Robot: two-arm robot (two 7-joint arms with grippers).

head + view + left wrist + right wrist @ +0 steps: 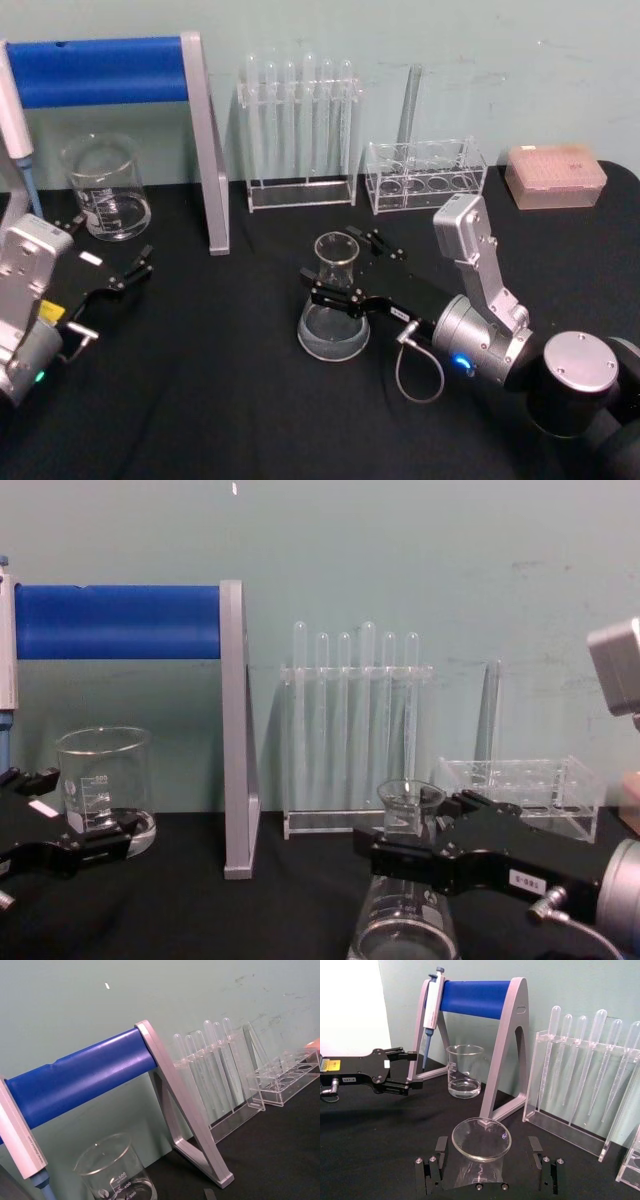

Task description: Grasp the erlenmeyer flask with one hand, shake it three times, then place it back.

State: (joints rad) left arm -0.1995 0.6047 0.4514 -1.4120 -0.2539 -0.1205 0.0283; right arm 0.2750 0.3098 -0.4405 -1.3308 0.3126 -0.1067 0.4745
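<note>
I see the flask [334,330] standing upright on the black worktop [200,400], near its middle. It is in front of the rack of thin tubes [300,130] by the back edge. There is a little clear water at the bottom of it.

My right gripper [332,265] reaches in from the right side and sits around the top part of the flask. From the right wrist view, its two fingers [439,1152] are spread wide. One is on each side of the glass, and I can see a gap on both sides. So it is not squeezing the flask.

My left gripper [110,243] is over the left side of the worktop, just beside the glass cup [105,190]. Its fingers are apart and hold nothing. The stand with the blue bar [100,70] is behind it.
</note>
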